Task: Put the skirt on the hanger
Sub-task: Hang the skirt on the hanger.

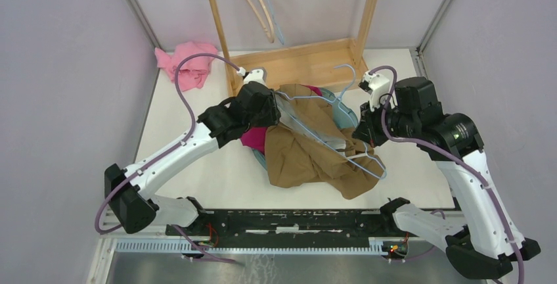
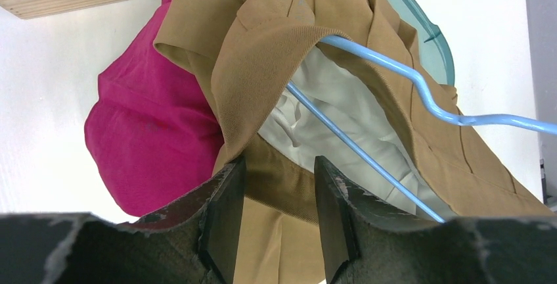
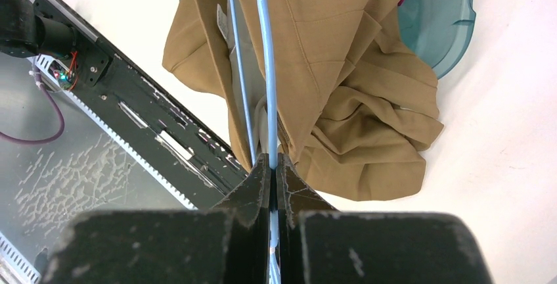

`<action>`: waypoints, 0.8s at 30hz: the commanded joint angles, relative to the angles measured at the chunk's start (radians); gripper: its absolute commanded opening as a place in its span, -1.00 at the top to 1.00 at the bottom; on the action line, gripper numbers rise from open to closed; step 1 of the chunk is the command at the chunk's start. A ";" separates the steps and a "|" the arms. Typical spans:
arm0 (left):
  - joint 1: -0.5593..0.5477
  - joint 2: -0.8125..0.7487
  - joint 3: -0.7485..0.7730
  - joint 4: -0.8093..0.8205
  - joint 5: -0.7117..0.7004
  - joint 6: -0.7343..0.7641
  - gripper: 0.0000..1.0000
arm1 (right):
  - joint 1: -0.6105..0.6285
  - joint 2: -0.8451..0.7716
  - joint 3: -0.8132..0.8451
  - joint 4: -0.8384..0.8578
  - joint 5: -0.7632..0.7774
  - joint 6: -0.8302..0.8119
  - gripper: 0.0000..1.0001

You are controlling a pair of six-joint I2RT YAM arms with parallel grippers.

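The tan skirt [image 1: 309, 152] lies crumpled mid-table, its white lining showing at the open waist. A light blue wire hanger [image 1: 328, 141] runs through the waist opening. My left gripper [image 1: 272, 106] is at the skirt's far left end. In the left wrist view it [image 2: 276, 192] is open, with the skirt's [image 2: 263, 54] waistband passing between the fingers and the hanger [image 2: 387, 67] just beyond. My right gripper [image 1: 363, 133] is at the skirt's right side. In the right wrist view it [image 3: 272, 162] is shut on the hanger's wire [image 3: 266, 67], above the skirt [image 3: 355, 87].
A magenta garment [image 1: 253, 138] and a teal basin [image 1: 341, 113] lie under the skirt. A pink cloth [image 1: 184, 67] sits at the far left. A wooden rack [image 1: 295, 60] with other hangers [image 1: 259, 8] stands at the back. The black base rail [image 1: 295, 221] runs along the near edge.
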 commanded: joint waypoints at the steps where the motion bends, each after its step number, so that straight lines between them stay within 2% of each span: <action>1: 0.015 0.014 -0.004 0.053 -0.035 0.019 0.00 | 0.002 -0.029 -0.007 0.064 -0.016 0.009 0.97; 9: 0.037 0.045 -0.009 0.071 -0.038 0.017 0.07 | 0.003 -0.048 -0.027 0.064 -0.013 0.011 0.97; 13: 0.051 0.066 -0.013 0.085 -0.040 0.015 0.20 | 0.002 -0.054 -0.040 0.065 -0.013 0.010 0.97; 24: 0.064 0.088 -0.024 0.110 -0.032 0.008 0.05 | 0.002 -0.077 -0.073 0.057 0.004 0.008 0.97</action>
